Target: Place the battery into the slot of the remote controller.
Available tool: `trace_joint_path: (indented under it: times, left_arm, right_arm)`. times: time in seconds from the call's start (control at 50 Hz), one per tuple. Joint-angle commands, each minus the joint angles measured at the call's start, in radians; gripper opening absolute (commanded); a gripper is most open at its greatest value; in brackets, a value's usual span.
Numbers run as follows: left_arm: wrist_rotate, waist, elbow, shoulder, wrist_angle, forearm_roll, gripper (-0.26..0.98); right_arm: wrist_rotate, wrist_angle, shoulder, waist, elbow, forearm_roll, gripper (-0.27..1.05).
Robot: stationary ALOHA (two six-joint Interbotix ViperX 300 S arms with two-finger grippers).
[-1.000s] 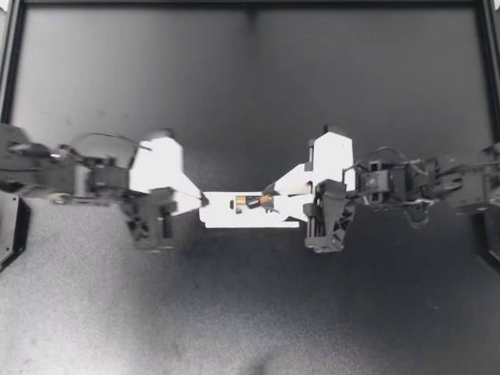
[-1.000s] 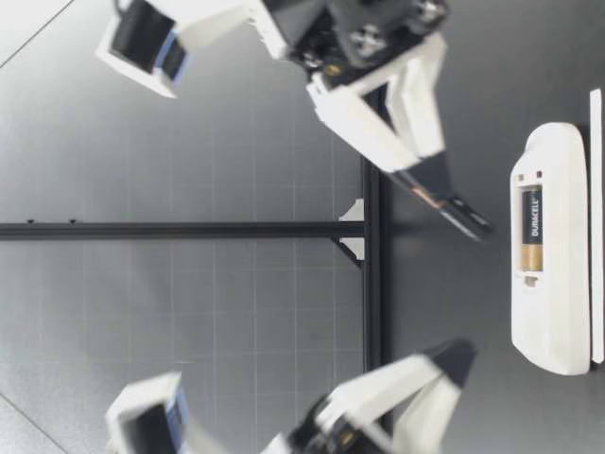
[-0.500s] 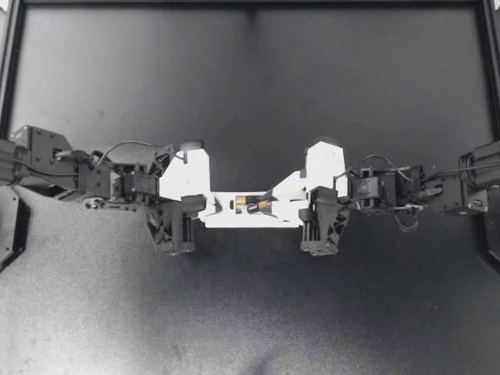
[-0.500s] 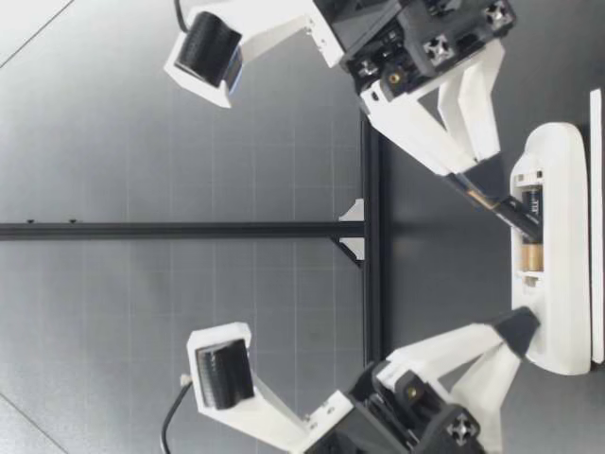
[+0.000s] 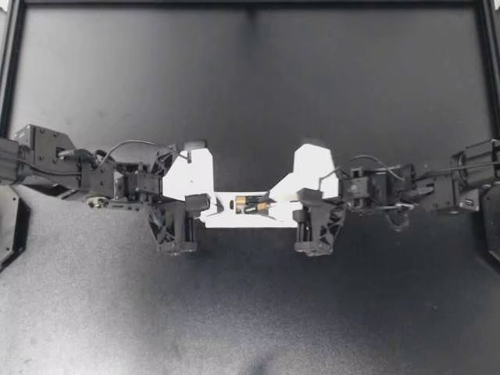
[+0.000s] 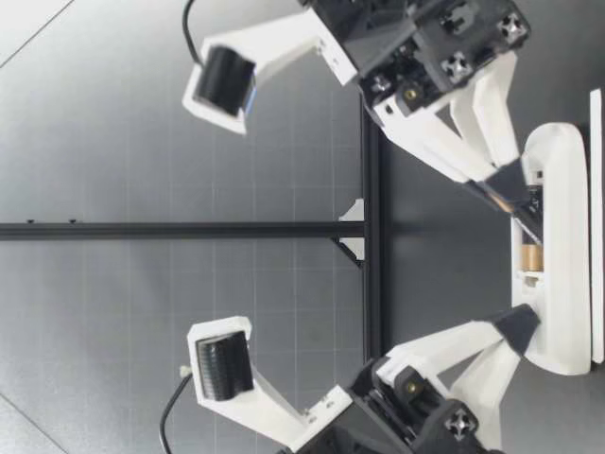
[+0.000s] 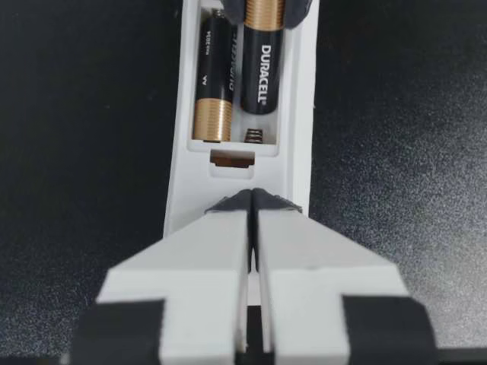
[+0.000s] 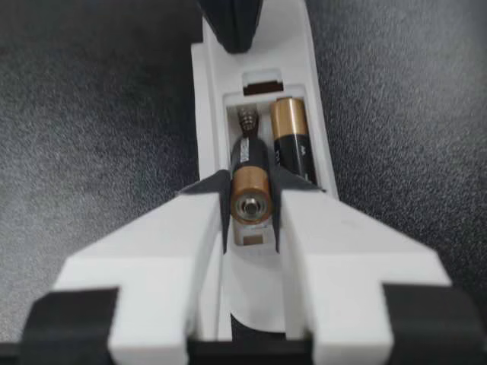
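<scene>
The white remote (image 5: pixel 234 216) lies back up on the dark table, its battery compartment uncovered. My left gripper (image 5: pixel 205 205) is shut, and its tips rest on the remote's end just outside the compartment (image 7: pixel 252 199). My right gripper (image 5: pixel 269 205) is shut on a black and gold battery (image 8: pixel 250 199), held tilted into the empty slot with its far end by the spring (image 7: pixel 253 136). A second battery (image 7: pixel 211 76) lies seated in the neighbouring slot. In the low view both grippers (image 6: pixel 518 189) (image 6: pixel 523 324) touch the remote (image 6: pixel 558 284).
A black frame rail (image 5: pixel 250 4) borders the table at the back and sides. A flat white strip (image 6: pixel 596 227) lies against the remote's near side. Open dark table surface surrounds the remote on all sides.
My left gripper came in and settled on the remote's end. My right gripper came down from above the remote and lowered the battery into the slot.
</scene>
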Motion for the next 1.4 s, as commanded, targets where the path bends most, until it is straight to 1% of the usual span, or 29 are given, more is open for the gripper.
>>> trace_joint_path:
  times: [0.0,0.3,0.46,0.6,0.72,0.9,0.96,1.02,1.1,1.18,1.3,1.38]
  left_arm:
    - [-0.002,0.003,0.003,-0.008,0.017,0.002,-0.15]
    - [-0.002,0.003,0.008,-0.011,0.017,0.003,-0.15]
    - [-0.003,0.003,0.009,-0.014,0.017,0.002,-0.15]
    - [-0.002,0.003,0.011,-0.015,0.015,0.002,-0.15]
    - [-0.003,0.005,0.012,-0.015,0.015,0.002,-0.15]
    - [-0.003,0.003,0.012,-0.015,0.015,0.002,-0.15]
    - [-0.002,0.003,0.011,-0.015,0.017,0.002,-0.15]
    - [-0.002,0.003,0.011,-0.015,0.015,0.002,-0.15]
    - [-0.002,0.003,0.011,-0.017,0.015,0.002,-0.15]
    - [-0.002,0.003,0.008,-0.017,0.015,0.002,-0.15]
    - [-0.003,0.003,0.008,-0.017,0.017,0.003,-0.15]
    - [-0.003,0.003,0.005,-0.017,0.017,0.002,-0.15]
  right_arm:
    - [-0.002,0.038,-0.014,-0.009,-0.035,-0.002,0.03]
    - [-0.002,0.121,-0.018,-0.009,-0.067,-0.012,0.04]
    - [-0.002,0.206,-0.023,-0.009,-0.092,-0.012,0.05]
    - [-0.002,0.252,-0.026,-0.005,-0.115,-0.012,0.08]
    - [-0.002,0.268,-0.028,0.003,-0.127,-0.012,0.17]
    - [0.005,0.267,-0.044,0.012,-0.133,-0.012,0.4]
    - [0.009,0.265,-0.057,0.014,-0.135,-0.011,0.45]
    - [0.015,0.258,-0.075,0.014,-0.13,-0.005,0.46]
    - [0.037,0.239,-0.103,0.014,-0.12,0.021,0.46]
    - [0.097,0.195,-0.133,0.014,-0.097,0.064,0.46]
    - [0.278,0.129,-0.16,0.014,-0.058,0.195,0.46]
    - [0.426,0.104,-0.166,0.014,-0.029,0.247,0.43]
